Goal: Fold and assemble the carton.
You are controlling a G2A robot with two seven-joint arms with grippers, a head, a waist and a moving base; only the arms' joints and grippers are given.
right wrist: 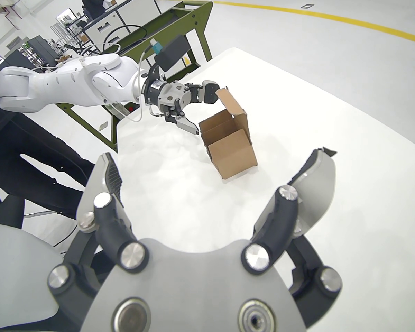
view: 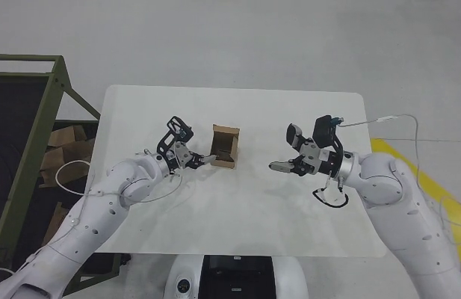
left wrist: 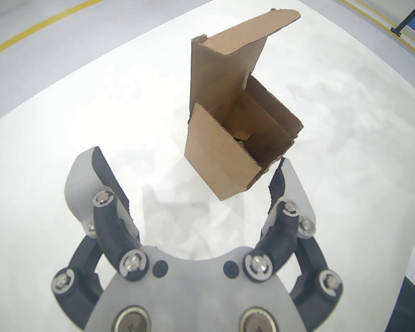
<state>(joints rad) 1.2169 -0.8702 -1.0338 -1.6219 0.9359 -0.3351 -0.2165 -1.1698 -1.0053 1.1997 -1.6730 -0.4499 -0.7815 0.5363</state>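
The carton (view: 226, 147) (left wrist: 235, 132) (right wrist: 230, 143) is a small brown box made of cardboard; it stands up on the white counter (view: 237, 217) (left wrist: 55, 139) (right wrist: 332, 122), a bit to the left of the middle, between the two arms; its top is open, so you can look down inside; the flaps at the bottom are folded in, with a little dark gap where they meet; one side goes up much higher than the rest, and that is the lid; the lid stands up tall and its end is bent over a little; two short flaps stick up at the sides of the opening; the cut edges look wavy and rough; the left gripper (view: 200, 145) (left wrist: 189, 155) (right wrist: 204, 111) is right by the carton, with its fingers spread wide and nothing held in them; one fingertip is just beside the low rim of the box and the other is up near the tall lid; I cannot tell if either one touches the cardboard; the right gripper (view: 282, 148) (right wrist: 216, 154) is over the counter on the other side, well apart from the carton; its fingers are wide too and hold nothing; it points toward the box; a green frame (view: 36, 112) (right wrist: 180, 36) stands beside the counter on the left.
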